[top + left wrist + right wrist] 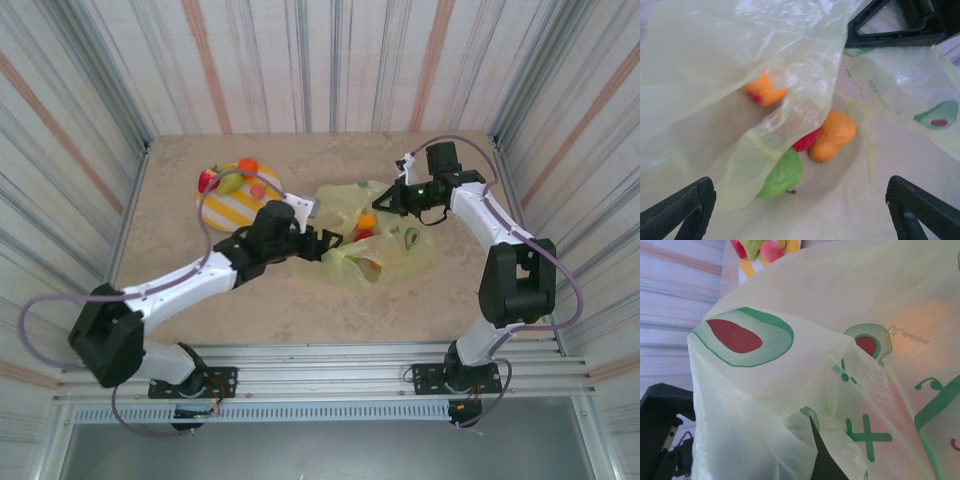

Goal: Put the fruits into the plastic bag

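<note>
Beige tabletop [180, 290] bears the plastic bag [405, 255], its rim clenched in the right claw [388, 200]. Left wrist view looks inside: green pear [782, 175] and orange fruit [832, 135] lie just ahead of the released left claw [338, 242].

This is a robot test booth in a lab, not anybody's kitchen: two white-and-black arms [185, 278] are bolted to a metal rail [330, 358] at the near edge of a stone-look counter [300, 300]. Striped panels [300, 60] box it in on three sides, and the fruits [832, 135] are plastic toys.
</note>
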### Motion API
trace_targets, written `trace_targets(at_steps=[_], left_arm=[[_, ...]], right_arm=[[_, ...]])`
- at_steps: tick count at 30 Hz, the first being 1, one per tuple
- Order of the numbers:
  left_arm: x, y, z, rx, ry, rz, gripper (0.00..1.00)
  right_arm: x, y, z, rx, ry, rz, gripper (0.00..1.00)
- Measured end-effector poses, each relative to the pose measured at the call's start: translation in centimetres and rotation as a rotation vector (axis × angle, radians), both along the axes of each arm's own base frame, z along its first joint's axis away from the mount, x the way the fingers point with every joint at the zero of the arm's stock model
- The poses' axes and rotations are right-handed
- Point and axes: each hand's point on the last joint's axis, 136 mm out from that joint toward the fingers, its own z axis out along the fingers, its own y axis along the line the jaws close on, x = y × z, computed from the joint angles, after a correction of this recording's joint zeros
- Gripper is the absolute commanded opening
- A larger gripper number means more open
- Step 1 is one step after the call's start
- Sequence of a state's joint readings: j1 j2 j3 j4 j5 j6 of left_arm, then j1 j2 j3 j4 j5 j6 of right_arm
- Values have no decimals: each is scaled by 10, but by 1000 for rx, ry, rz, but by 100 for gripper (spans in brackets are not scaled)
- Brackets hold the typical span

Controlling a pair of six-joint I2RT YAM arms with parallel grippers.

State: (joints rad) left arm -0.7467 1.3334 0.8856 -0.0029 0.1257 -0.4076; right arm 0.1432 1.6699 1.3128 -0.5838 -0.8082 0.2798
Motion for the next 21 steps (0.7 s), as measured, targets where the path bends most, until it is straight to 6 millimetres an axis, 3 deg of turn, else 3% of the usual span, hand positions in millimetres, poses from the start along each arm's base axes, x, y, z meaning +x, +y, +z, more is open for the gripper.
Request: trace_targets(at_steps=[4,7,11,16,21], left_arm=[[-6,40,-5,4,14,101,93],[-15,69,-25,23,57,192,93],[-22,78,-57,63,153,238,88],[-20,68,-101,117,282,230,59],[-21,50,-127,107,373,184,13]], right_arm=[[0,0,0,0,0,0,0],[0,0,0,0,0,0,0],[1,0,-4,-1,8,0,0],[2,0,-6,-2,11,0,0],[2,0,-6,-3,10,-1,0]])
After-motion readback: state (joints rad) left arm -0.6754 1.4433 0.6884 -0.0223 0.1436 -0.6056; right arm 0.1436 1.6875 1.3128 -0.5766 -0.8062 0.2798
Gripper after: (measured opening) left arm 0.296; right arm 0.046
